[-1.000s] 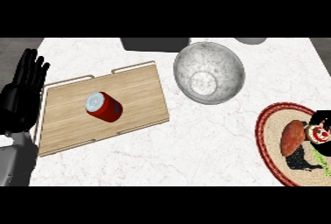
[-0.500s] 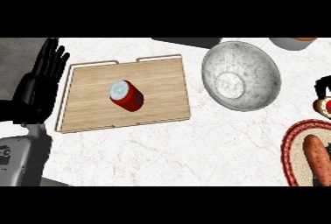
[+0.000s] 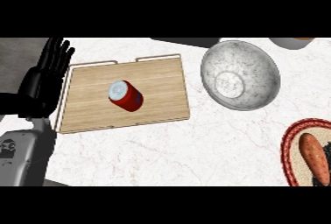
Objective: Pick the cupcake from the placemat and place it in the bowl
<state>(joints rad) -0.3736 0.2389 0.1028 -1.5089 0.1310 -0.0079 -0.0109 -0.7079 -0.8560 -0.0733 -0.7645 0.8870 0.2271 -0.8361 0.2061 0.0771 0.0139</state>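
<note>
While the left hand (image 3: 45, 83) rests open, fingers straight, at the view's left edge beside the wooden board (image 3: 158, 98) bearing a red can (image 3: 127, 96), the placemat (image 3: 290, 144) lies at right, near the grey bowl (image 3: 249, 65) farther back.

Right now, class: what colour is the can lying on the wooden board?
Red, with a pale silver-blue top: the can, in the head view.

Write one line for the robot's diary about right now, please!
left hand: open, resting beside wooden board | red can: lying on board | bowl: nothing inside | right hand: not seen
</note>
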